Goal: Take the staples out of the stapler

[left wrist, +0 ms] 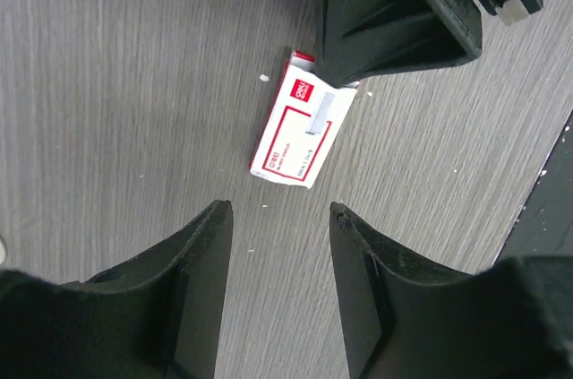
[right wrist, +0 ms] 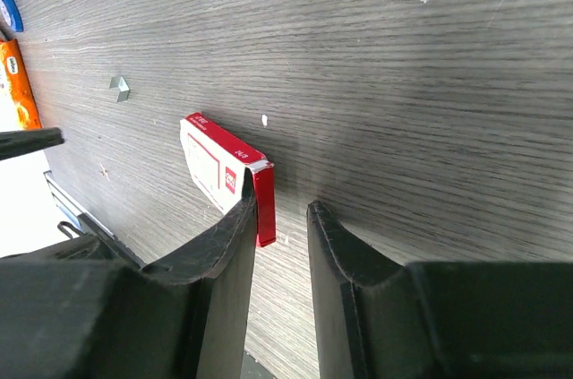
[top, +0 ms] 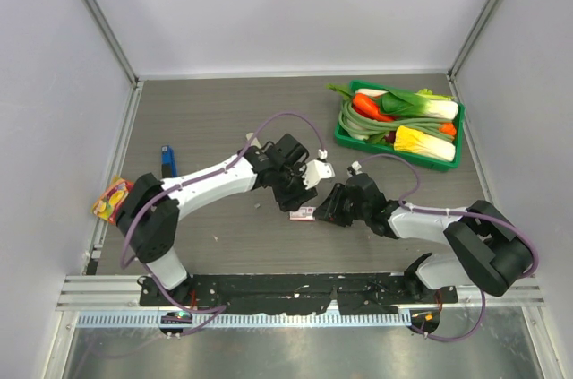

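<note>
The blue stapler [top: 167, 161] lies at the far left of the table, away from both grippers; its tip shows in the right wrist view [right wrist: 7, 3]. A short silver strip of staples [left wrist: 320, 113] lies on the white-and-red box [left wrist: 291, 142]. A tiny grey staple piece [right wrist: 119, 86] lies on the table beyond the box [right wrist: 213, 162]. My left gripper [left wrist: 277, 209] is open and empty, hovering just short of the box. My right gripper [right wrist: 279, 204] is narrowly open at the box's end, with the open red flap [right wrist: 265, 209] against its left finger.
An orange snack packet [top: 112, 198] lies at the table's left edge. A green tray [top: 343, 135] of vegetables stands at the back right. The box [top: 303, 213] sits mid-table between the two grippers. Grey walls enclose the table.
</note>
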{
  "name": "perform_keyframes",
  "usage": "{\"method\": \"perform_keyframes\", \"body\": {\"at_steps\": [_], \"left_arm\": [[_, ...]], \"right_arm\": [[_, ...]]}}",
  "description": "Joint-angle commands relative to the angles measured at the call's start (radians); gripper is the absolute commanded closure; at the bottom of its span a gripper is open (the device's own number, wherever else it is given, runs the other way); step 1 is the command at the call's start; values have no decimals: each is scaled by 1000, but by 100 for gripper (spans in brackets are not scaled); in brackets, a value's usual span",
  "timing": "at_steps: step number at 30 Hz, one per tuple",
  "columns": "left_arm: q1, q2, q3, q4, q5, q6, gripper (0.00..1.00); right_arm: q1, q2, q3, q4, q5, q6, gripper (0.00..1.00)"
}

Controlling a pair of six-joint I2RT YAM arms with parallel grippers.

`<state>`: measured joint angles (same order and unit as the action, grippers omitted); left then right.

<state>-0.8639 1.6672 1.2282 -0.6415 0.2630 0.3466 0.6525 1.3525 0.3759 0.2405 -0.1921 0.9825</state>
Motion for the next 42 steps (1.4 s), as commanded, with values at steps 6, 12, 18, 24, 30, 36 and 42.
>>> {"method": "perform_keyframes", "body": {"at_steps": [6,12,18,24,30,36,42], "left_arm": [[0,140,-7,137,-14,-116,50],[2,170,22,171,-19,-156,50],[-7,204,25,169,-34,-147,50],[-20,215,1,166,-64,-130,51],[-23,197,8,151,-59,-133,51],[-21,140,50,83,-16,-138,50],[2,68,123,-44,22,-143,44]], "right_arm": [[7,-1,-49,-52,19,-2,64],[6,2,-52,-46,17,-4,63],[6,-39,-61,-69,23,-2,62],[7,-111,-78,-119,43,-10,62],[6,-119,-80,-119,65,-5,62],[3,-72,-49,-66,98,4,75],[4,-70,3,-99,101,-47,72]]}}
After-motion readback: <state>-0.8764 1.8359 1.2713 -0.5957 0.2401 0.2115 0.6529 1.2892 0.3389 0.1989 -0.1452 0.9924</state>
